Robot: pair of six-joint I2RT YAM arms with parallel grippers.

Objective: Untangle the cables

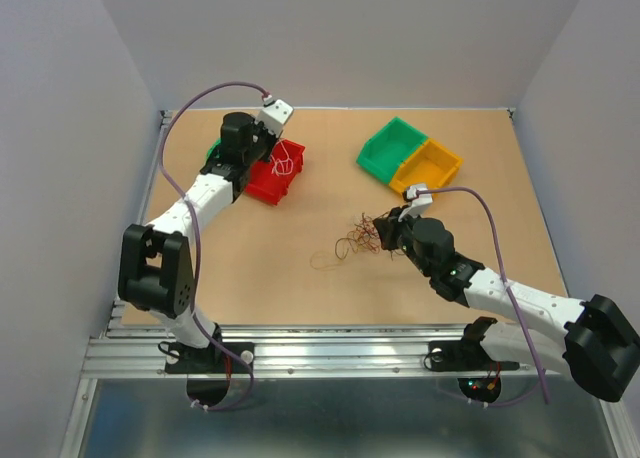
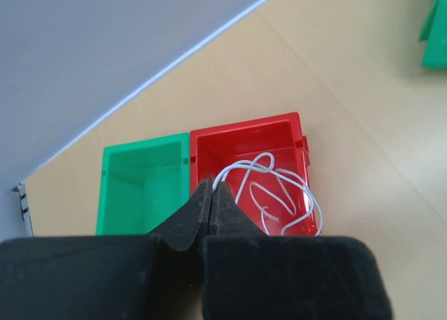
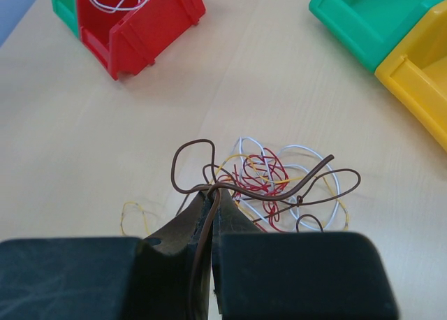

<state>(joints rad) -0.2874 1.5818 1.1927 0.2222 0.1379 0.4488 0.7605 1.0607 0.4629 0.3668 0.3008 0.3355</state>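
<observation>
One brown cable [image 3: 204, 240] seemingly runs lengthwise between right jaws.

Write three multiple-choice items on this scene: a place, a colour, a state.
1. The tangled clump of thin wires lies: A) on the tan tabletop; B) inside a plastic bin; C) draped over an arm.
2. The right gripper clamps a wire coloured: A) white; B) brown; C) yellow.
3. The jaws of the left gripper are: A) wide open; B) half open; C) shut.
Answers: 1 A, the clump rests on the board itself; 2 B, a thin brown wire runs between its closed jaws; 3 C, no gap shows between them.
</observation>
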